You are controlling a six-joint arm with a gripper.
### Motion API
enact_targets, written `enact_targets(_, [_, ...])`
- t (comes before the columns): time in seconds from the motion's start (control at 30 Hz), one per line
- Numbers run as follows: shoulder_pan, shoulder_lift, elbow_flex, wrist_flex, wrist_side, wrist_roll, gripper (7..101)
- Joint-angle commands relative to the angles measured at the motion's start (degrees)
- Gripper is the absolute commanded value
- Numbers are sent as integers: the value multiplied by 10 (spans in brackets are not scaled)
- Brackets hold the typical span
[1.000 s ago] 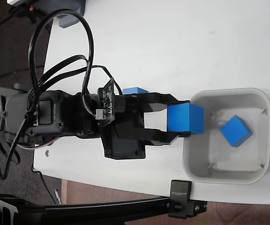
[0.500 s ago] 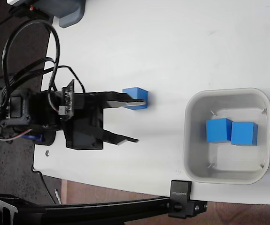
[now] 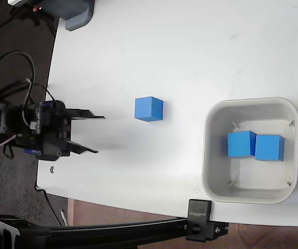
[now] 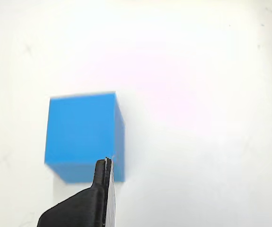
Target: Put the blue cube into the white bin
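Note:
A blue cube [image 3: 149,109] sits alone on the white table, left of the white bin [image 3: 252,101] in the fixed view. Two more blue cubes [image 3: 241,143] [image 3: 269,147] lie side by side and touching inside the bin. My gripper [image 3: 99,135] is at the table's left edge, open and empty, a short way left of the lone cube. In the wrist view that blue cube [image 4: 81,132] fills the left middle, with one black fingertip [image 4: 102,172] in front of its lower edge; the other finger is out of frame.
A grey device [image 3: 77,13] stands at the table's top left corner. A black clamp [image 3: 199,225] grips the bottom edge below the bin. Black cables [image 3: 9,78] loop over the arm, off the table.
One second ago the gripper held a blue cube at the bin's left rim. That cube now lies in the bin beside the other, and the open gripper has drawn back left past the lone cube.

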Motion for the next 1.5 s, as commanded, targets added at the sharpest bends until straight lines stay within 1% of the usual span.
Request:
enact_targets(0.03, [-52, 9, -4, 9, 73, 6, 1003])
enact_targets(0.1, [-66, 33, 16, 19, 89, 6, 1003])
enact_targets(0.13, [-66, 32, 28, 7, 90, 5, 1003])
enact_targets(0.27, [-83, 33, 26, 13, 100, 4, 1003])
enact_targets(1.5, [-82, 33, 27, 11, 106, 7, 1003])
